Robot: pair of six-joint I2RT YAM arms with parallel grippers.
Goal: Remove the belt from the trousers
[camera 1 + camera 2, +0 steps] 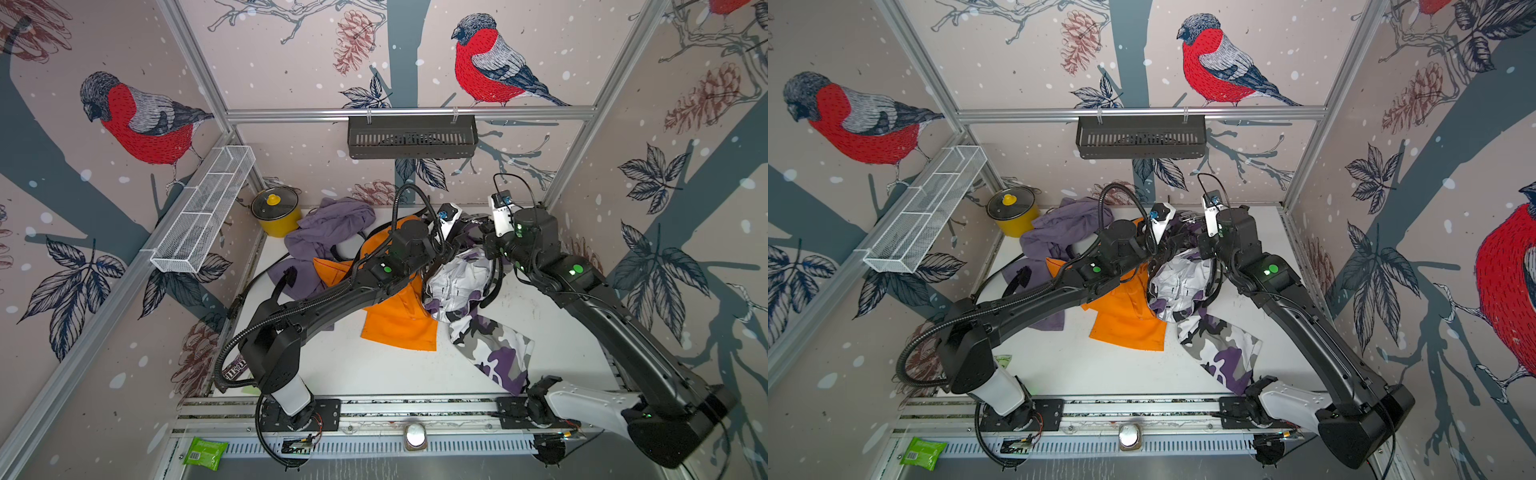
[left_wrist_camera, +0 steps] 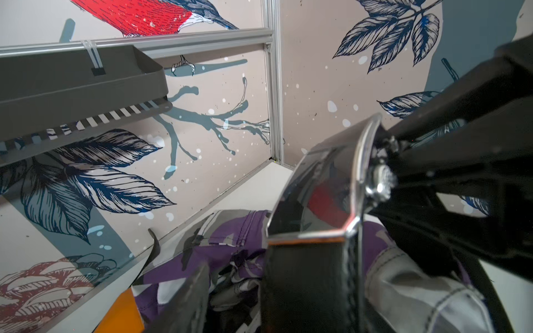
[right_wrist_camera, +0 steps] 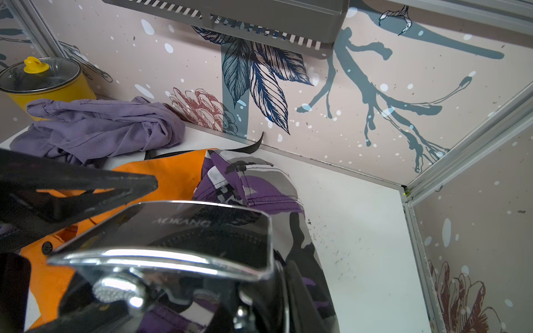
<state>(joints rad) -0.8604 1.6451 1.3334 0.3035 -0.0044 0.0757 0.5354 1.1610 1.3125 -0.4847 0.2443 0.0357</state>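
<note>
right pincer (image 1: 478, 232) grips chrome plate buckle (image 3: 178, 230) of black leather belt (image 2: 305, 288) over purple-grey camouflage trousers (image 1: 461, 282), far-centre counter (image 1: 374, 374); strap runs from buckle toward left pincer (image 1: 455, 243) just left, its closure unreadable.

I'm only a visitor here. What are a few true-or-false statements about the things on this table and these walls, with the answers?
1. The pot is yellow with a glass lid. True.
2. The trousers are plain blue. False: they are purple, grey and white camouflage.
3. The belt buckle is shiny metal. True.
4. The white wire basket hangs on the back wall. False: it hangs on a side wall; the black shelf is on the back wall.
</note>
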